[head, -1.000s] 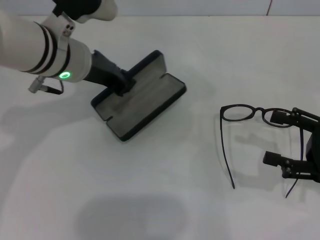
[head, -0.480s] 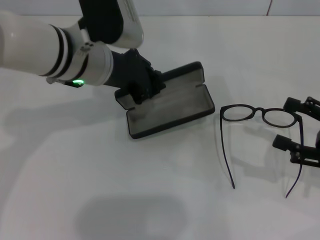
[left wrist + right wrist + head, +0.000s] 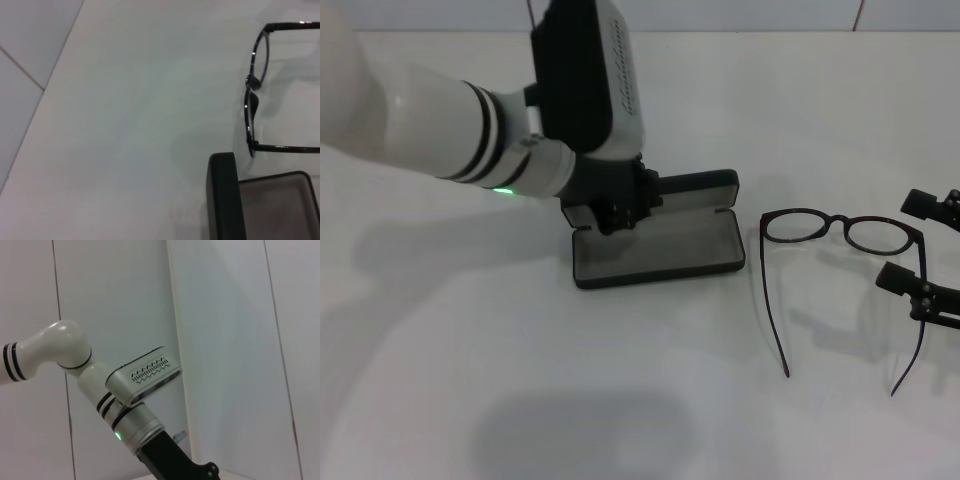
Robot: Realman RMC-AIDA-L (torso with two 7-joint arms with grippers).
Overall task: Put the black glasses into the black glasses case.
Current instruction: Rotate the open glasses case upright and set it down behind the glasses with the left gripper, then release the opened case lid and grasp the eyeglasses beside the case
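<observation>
The black glasses case [image 3: 658, 245] lies open on the white table [image 3: 620, 400], its grey lining facing up and its lid standing along the far edge. The left gripper [image 3: 615, 205] is near the middle of the case's far edge, set down over the lid edge; its dark fingers appear closed on that edge, though the exact contact is partly hidden by the gripper body. The left arm [image 3: 430, 140] reaches in from the left side of the head view, a green light showing on its wrist.

The black glasses [image 3: 835, 265] lie on the table just to the right of the case, apart from it. They rest lenses upright, the front toward the far side, both temple arms unfolded and pointing toward the robot. In the left wrist view the glasses [image 3: 252, 100] show just beyond the corner of the case [image 3: 227, 195].

The right gripper [image 3: 930, 250] sits at the right edge of the head view, beside the right lens and temple. Its jaws stand apart, holding nothing.
</observation>
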